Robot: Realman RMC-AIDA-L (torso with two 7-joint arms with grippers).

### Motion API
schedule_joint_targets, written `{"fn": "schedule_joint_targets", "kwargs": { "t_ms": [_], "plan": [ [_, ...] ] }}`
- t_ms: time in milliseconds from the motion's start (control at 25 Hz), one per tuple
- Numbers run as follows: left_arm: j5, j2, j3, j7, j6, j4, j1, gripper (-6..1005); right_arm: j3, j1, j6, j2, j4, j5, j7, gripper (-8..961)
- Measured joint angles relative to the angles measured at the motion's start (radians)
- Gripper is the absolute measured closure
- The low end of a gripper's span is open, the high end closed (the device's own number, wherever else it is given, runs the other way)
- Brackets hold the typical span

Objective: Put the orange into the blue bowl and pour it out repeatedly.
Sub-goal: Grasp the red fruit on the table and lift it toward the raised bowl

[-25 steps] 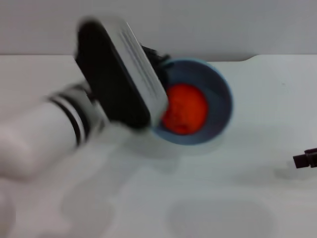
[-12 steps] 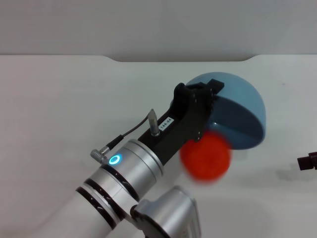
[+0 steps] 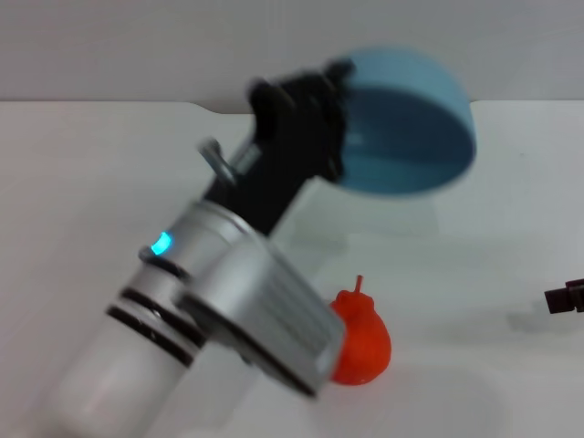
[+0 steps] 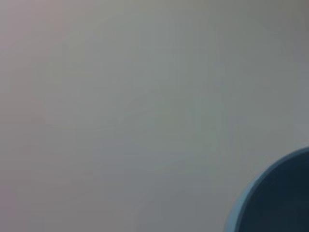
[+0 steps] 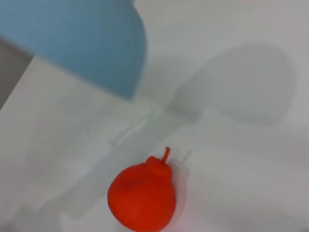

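Orange-and-bowl work at this moment centres on the left gripper (image 3: 333, 137), which is clenched on the rim of the blue bowl (image 3: 411, 128) and holds it in the air, tipped on its side above the far part of the table (image 3: 474, 365). The bowl holds nothing; only an arc of its rim shows in the left wrist view. Out from that grasp, the orange (image 3: 360, 342) sits on the table, well below and nearer the robot than the bowl, stem nub upward, its left side hidden behind the left arm's forearm. The right gripper (image 3: 566, 297) shows only as a dark tip at the table's right edge; whether its fingers are parted I cannot tell.

The likeliest trouble is the rim grasp: a narrow pinch on a smooth, glossy wall could let the bowl twist or slip as the wrist turns it back upright. A second risk is the forearm passing close over the fruit; brushing it would probably send the round orange rolling away from any planned pick.
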Motion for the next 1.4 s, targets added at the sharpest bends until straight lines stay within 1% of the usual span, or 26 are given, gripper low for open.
{"fn": "schedule_joint_targets", "kwargs": {
  "t_ms": [80, 160, 240, 320, 360, 480, 600, 640, 680, 720, 800, 840, 920, 1000, 1080, 1240, 1400],
  "plan": [
    [-0.090, 0.005, -0.028, -0.039, 0.048, 0.069, 0.008, 1001, -0.004, 0.003, 0.003, 0.002, 0.000, 0.000, -0.002, 373],
    [-0.175, 0.008, -0.084, -0.071, 0.163, 0.157, 0.027, 1001, -0.004, 0.008, 0.005, 0.003, 0.001, 0.000, -0.003, 373],
    [-0.237, 0.007, -0.159, -0.099, 0.333, 0.238, 0.041, 1001, -0.005, 0.016, 0.008, 0.004, 0.001, 0.000, -0.004, 373],
    [-0.299, 0.007, -0.259, -0.146, 0.574, 0.301, 0.038, 1001, -0.005, 0.023, 0.014, 0.004, 0.003, 0.000, -0.005, 373],
    [-0.329, 0.006, -0.324, -0.180, 0.711, 0.325, 0.026, 1001, -0.007, 0.026, 0.022, 0.005, 0.004, 0.000, -0.010, 374],
    [-0.381, 0.006, -0.484, -0.302, 1.035, 0.335, -0.044, 1001, -0.016, 0.029, 0.043, 0.015, 0.005, 0.000, -0.049, 374],
    [-0.385, 0.007, -0.659, -0.459, 1.323, 0.296, -0.144, 1001, -0.029, 0.033, 0.058, 0.026, 0.007, 0.000, -0.099, 374],
    [-0.384, 0.007, -0.707, -0.502, 1.401, 0.282, -0.173, 1001, -0.037, 0.035, 0.063, 0.028, 0.008, 0.001, -0.113, 374],
    [-0.382, 0.008, -0.779, -0.554, 1.495, 0.263, -0.208, 1001, -0.047, 0.037, 0.069, 0.030, 0.011, 0.002, -0.121, 374],
    [-0.382, 0.007, -0.813, -0.583, 1.550, 0.254, -0.226, 1001, -0.058, 0.038, 0.076, 0.030, 0.015, 0.004, -0.126, 374],
    [-0.378, 0.008, -0.938, -0.666, 1.698, 0.219, -0.274, 1000, -0.085, 0.041, 0.097, 0.031, 0.025, 0.007, -0.132, 374],
    [-0.370, 0.008, -0.982, -0.692, 1.746, 0.206, -0.290, 1000, -0.101, 0.042, 0.109, 0.031, 0.031, 0.007, -0.138, 374],
    [-0.328, 0.009, -1.100, -0.760, 1.863, 0.174, -0.322, 1000, -0.129, 0.043, 0.137, 0.033, 0.044, 0.009, -0.152, 374],
    [-0.268, 0.010, -1.174, -0.806, 1.942, 0.160, -0.332, 1000, -0.161, 0.046, 0.178, 0.035, 0.067, 0.011, -0.161, 374],
    [-0.199, 0.010, -1.225, -0.842, 2.003, 0.158, -0.330, 1000, -0.185, 0.057, 0.220, 0.035, 0.111, 0.020, -0.168, 374],
    [-0.081, 0.010, -1.295, -0.913, 2.112, 0.179, -0.314, 1001, -0.199, 0.101, 0.275, 0.035, 0.254, 0.070, -0.256, 373],
    [-0.017, 0.011, -1.315, -0.942, 2.183, 0.215, -0.298, 1000, -0.199, 0.168, 0.294, 0.032, 0.434, 0.137, -0.383, 373]
  ]
}}
